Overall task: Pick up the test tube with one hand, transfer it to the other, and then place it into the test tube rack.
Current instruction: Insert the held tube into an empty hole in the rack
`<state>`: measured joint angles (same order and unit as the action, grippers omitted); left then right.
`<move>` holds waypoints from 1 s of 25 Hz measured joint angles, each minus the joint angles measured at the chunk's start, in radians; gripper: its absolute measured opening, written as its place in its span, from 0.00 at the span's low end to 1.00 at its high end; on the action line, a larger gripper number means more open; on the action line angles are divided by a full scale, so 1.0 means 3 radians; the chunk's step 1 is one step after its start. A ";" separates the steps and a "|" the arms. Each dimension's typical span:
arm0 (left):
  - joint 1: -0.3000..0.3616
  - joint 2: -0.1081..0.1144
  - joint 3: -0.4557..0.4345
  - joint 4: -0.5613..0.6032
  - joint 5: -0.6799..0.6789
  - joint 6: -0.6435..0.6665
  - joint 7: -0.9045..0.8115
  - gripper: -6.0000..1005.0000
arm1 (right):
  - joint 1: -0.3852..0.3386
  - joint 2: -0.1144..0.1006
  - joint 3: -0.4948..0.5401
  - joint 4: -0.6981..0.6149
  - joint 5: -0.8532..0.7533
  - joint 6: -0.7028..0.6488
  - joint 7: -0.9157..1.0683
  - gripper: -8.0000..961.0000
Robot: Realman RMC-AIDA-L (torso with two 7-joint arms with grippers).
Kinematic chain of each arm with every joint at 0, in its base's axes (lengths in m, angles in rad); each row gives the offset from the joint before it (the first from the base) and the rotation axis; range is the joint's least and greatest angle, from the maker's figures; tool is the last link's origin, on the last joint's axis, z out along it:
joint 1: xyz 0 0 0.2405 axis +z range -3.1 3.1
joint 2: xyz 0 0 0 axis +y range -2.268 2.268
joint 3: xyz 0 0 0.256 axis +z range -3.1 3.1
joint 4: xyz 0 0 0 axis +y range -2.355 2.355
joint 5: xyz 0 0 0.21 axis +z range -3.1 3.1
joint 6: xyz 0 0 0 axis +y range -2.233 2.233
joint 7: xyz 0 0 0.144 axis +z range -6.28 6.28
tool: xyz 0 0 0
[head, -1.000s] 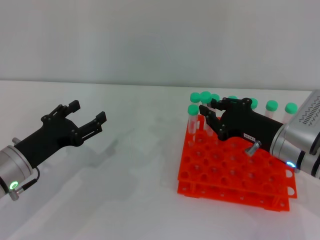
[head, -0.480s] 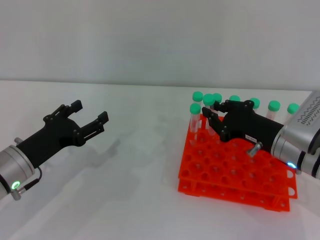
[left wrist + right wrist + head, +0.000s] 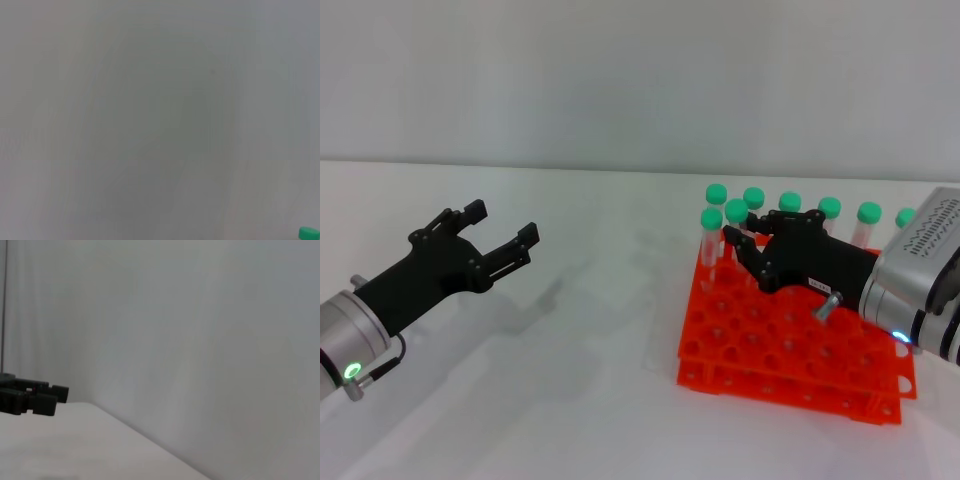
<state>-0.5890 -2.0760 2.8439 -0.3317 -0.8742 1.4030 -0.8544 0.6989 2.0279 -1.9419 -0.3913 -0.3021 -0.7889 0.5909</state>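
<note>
At the right of the frame, over the back-left corner of the orange test tube rack (image 3: 790, 340), I have the right gripper (image 3: 748, 237) hanging with its jaws nearly shut and a test tube between them. The tube in its fingertips is green-capped and upright, cap upward; a second one (image 3: 711, 236) stands next to it at the rack's left edge. The rest of the capped tubes line the rack's far row behind the gripper.

What the coming move turns on, as I judge it: the tube's long axis is vertical, while my right jaws reach in almost level from the right side of the frame, so they cross that axis and hold the tube just under its cap.

The left gripper (image 3: 502, 240) sits well apart at centre-left, above the bare white desk (image 3: 590, 400), jaws open and empty, pointing toward the rack. The right arm is far the nearer. The right wrist view shows only the left gripper's tips (image 3: 42, 397) far off.
</note>
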 joint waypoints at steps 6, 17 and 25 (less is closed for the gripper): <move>0.0000 -0.0006 0.0000 0.0009 0.0004 0.0002 0.0000 0.89 | -0.0009 0.0000 -0.0001 0.0004 0.0005 0.0008 -0.0016 0.22; 0.0000 -0.0005 0.0000 0.0065 0.0013 0.0001 0.0000 0.89 | -0.0026 0.0000 0.0026 0.0011 0.0010 0.0066 -0.0018 0.49; 0.0014 -0.0004 0.0000 0.0090 0.0008 -0.0002 0.0000 0.89 | -0.0130 -0.0001 0.0157 -0.0025 0.0011 0.0011 -0.0025 0.76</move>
<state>-0.5848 -2.0773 2.8440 -0.3046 -0.8718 1.4025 -0.8544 0.6600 2.0276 -1.8947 -0.3988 -0.2990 -0.7857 0.5834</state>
